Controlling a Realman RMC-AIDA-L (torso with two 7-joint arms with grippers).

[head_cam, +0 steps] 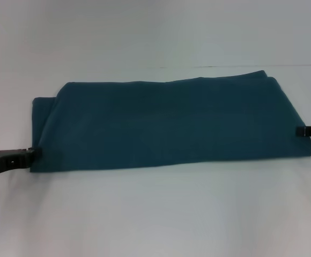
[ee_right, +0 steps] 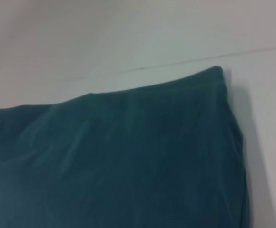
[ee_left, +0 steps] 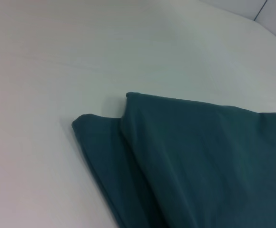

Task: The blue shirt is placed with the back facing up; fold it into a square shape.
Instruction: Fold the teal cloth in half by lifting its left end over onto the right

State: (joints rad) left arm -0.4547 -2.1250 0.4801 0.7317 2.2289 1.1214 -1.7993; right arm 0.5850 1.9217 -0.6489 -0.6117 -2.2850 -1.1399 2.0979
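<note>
The blue shirt point(head_cam: 166, 126) lies flat on the white table point(head_cam: 155, 219), folded into a long band running left to right, plain side up. My left gripper point(head_cam: 33, 153) sits low at the band's left end, touching its near corner. My right gripper point(head_cam: 300, 130) reaches in from the right and meets the band's right edge about halfway along it. The left wrist view shows a layered corner of the shirt point(ee_left: 209, 161), with a lower layer sticking out past the top one. A single rounded corner of the shirt point(ee_right: 119, 161) fills the right wrist view.
Bare white tabletop surrounds the shirt on all sides. A thin seam in the table point(head_cam: 252, 66) runs behind the shirt's far right part, and the same seam point(ee_right: 185, 61) shows in the right wrist view.
</note>
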